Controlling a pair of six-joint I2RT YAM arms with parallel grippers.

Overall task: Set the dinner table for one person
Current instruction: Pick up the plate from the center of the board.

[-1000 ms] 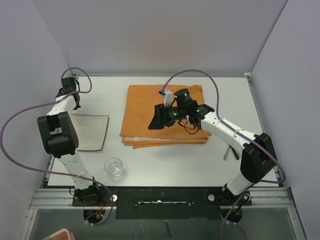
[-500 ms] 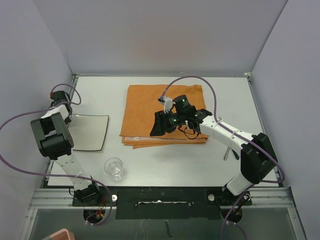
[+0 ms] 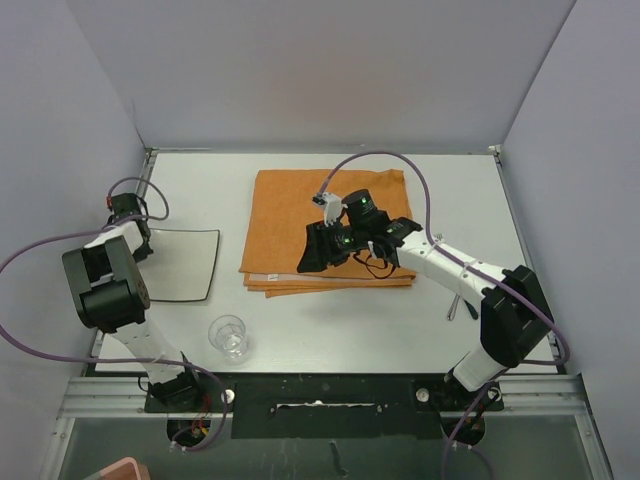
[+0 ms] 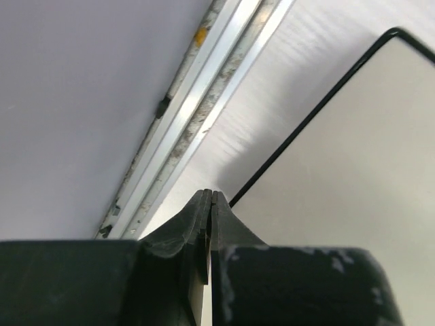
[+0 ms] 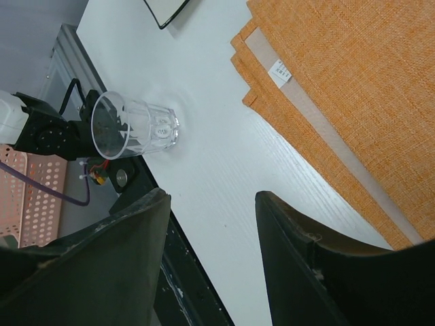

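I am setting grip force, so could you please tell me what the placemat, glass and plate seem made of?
Placemat: woven cloth, matte orange; coarse weave, folded layers and a sewn label show.
Glass: clear, glossy, glass or hard plastic; the table shows through it.
Plate: smooth white with a thin dark rim, perhaps ceramic or melamine; unclear which.

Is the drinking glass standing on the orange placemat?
No, the drinking glass stands on the bare dinner table, well apart from the orange placemat.
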